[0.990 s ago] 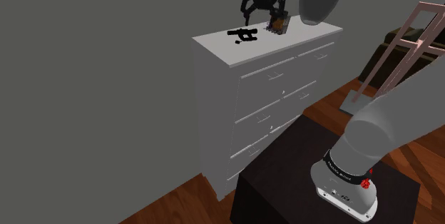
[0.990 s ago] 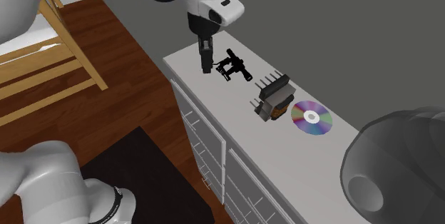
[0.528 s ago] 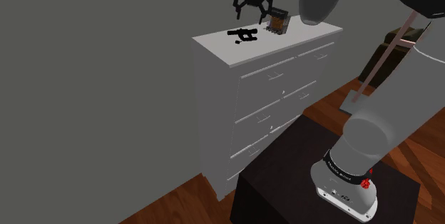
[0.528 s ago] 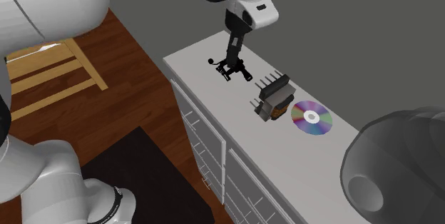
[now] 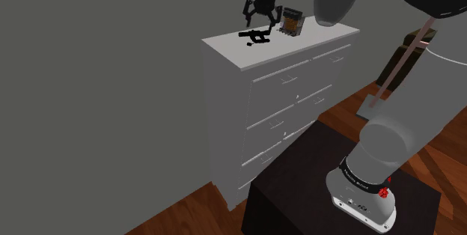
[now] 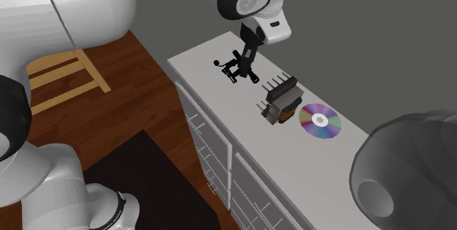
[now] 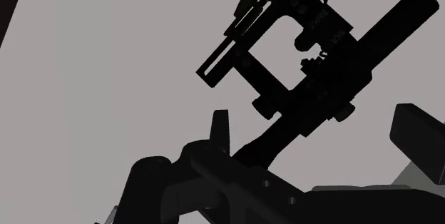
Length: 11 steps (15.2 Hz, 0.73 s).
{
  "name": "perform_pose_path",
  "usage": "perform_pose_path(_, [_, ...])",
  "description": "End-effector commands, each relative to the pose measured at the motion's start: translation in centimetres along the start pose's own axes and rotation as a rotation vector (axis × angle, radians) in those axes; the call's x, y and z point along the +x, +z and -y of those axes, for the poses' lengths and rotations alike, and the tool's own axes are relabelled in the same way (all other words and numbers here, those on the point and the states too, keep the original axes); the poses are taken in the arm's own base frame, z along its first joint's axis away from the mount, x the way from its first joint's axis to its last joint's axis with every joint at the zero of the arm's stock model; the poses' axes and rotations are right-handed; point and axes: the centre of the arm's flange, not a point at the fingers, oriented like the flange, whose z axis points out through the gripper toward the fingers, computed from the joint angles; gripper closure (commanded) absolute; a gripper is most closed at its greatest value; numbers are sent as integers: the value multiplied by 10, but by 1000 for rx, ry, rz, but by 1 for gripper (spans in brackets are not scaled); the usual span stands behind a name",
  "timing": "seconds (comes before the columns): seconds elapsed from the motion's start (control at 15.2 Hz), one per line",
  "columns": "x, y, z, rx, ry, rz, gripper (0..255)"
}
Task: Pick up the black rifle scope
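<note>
One black rifle scope (image 5: 255, 37) lies on the white dresser (image 5: 224, 52), bare top all round it. One finned block (image 6: 282, 100) and one disc (image 6: 320, 121) sit further along. The gripper (image 5: 259, 22) hovers above the scope, fingers apart.

White dresser (image 6: 196, 66) top w/ black scope (image 6: 236, 73), finned brown-black block (image 6: 281, 101) & CD (image 6: 320, 121).
</note>
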Motion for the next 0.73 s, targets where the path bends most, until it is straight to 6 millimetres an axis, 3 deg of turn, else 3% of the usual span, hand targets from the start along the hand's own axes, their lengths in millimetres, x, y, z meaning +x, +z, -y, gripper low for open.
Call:
perform_pose_path(0.0, [2,8,0,0,1,0,0])
perform_pose_path(0.07, [2,8,0,0,1,0,0])
perform_pose_path(0.13, [2,8,-1,0,1,0,255])
perform_pose_path(0.66, [2,8,0,1,1,0,255])
